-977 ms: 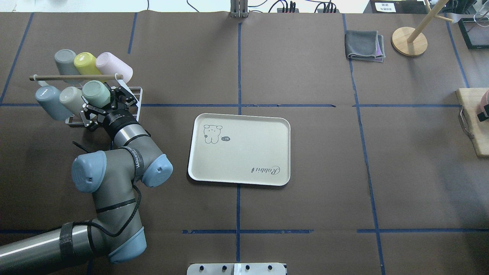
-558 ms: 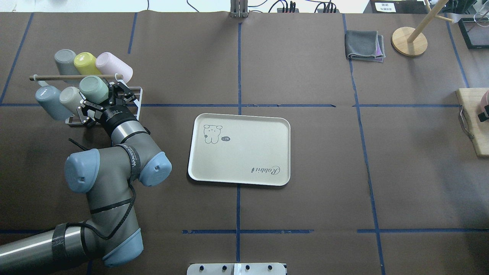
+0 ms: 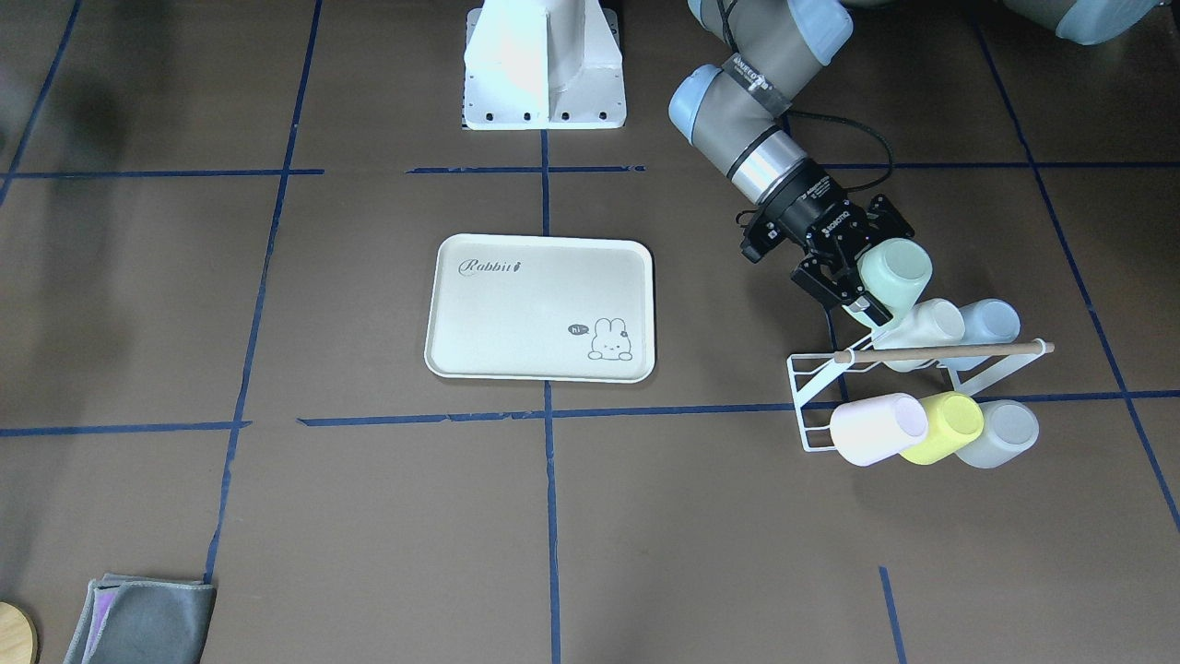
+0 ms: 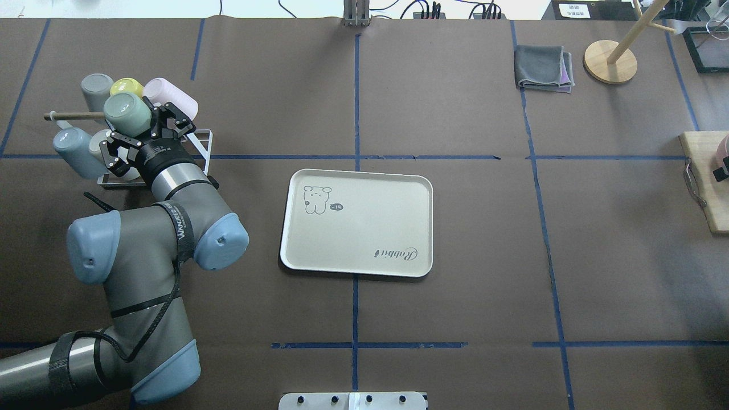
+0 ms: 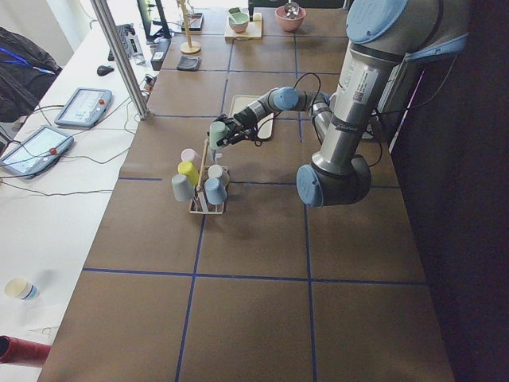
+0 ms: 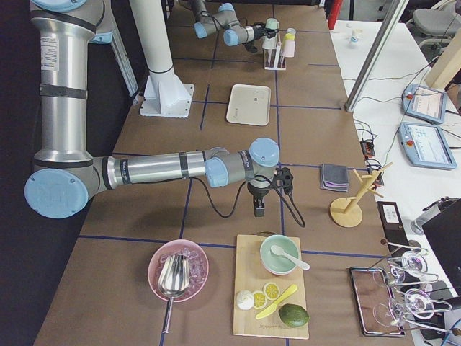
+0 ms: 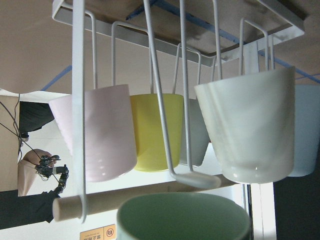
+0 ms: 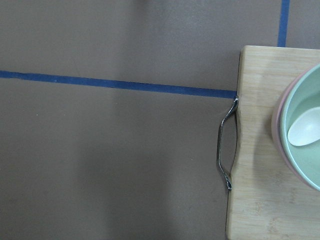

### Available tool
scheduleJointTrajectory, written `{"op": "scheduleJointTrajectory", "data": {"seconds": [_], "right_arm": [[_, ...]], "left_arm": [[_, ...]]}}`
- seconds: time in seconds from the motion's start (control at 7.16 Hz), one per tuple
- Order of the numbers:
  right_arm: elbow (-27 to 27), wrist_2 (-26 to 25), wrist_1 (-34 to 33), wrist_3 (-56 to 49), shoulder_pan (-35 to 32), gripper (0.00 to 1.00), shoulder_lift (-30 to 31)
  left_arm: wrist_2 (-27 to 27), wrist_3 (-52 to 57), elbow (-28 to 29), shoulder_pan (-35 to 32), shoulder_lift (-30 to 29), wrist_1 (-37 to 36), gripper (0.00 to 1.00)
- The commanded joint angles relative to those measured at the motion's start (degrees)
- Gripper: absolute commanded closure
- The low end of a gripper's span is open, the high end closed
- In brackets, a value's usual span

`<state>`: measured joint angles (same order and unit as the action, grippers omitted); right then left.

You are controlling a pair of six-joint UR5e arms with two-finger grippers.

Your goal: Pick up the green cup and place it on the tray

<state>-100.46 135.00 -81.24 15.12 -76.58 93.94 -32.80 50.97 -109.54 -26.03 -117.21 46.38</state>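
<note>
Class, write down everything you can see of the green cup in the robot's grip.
The green cup is a small, pale mint tumbler, matte like plastic, with no handle. It is tilted, with its base up and away from the arm and its open mouth facing down. The left gripper is shut on its sides and holds it in the air over the white wire rack. It is not yet on the tray.
</note>
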Motion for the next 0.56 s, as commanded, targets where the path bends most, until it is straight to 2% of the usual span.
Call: {"op": "scheduleJointTrajectory", "data": {"seconds": [0.0,0.14,0.42], "right_arm": [[0.0,0.0,0.03,0.0,-0.23,0.0,-0.07],[0.0,0.0,0.03,0.0,-0.41,0.0,-0.07],[0.0,0.0,-0.06,-0.09,-0.67,0.0,-0.25]], "left_arm": [[-0.42,0.97,-9.42,-1.03,-0.47,0.02,0.44],[-0.77,0.54,-12.07,-1.04,-0.73,0.63,0.44],[-7.94,-8.63,-13.5,-0.95,-1.09,4.05,0.44]]}}
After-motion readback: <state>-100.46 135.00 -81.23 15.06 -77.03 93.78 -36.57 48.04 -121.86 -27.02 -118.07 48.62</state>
